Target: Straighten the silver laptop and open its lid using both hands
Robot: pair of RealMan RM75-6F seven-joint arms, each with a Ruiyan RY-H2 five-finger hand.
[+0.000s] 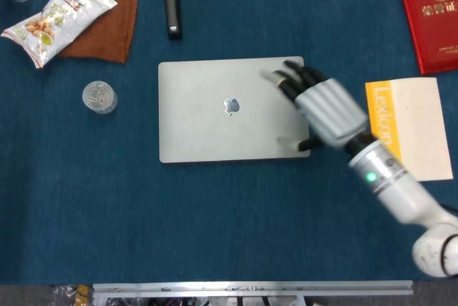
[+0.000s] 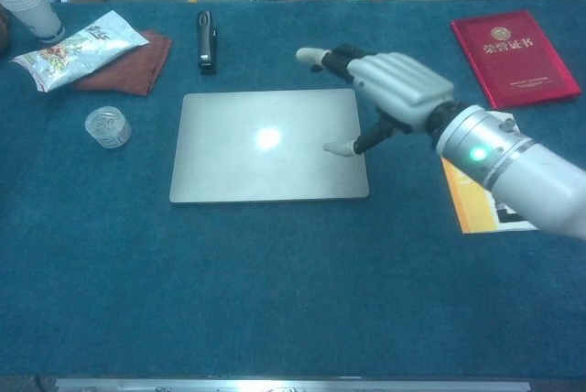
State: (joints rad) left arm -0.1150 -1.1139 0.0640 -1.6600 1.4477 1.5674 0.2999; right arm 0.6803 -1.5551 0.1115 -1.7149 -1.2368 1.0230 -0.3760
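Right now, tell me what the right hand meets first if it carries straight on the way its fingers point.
Likely the closed silver laptop: the right hand hangs over its right edge, fingers spread toward the lid's middle. Its height above the lid is unclear, so it may simply pass over.
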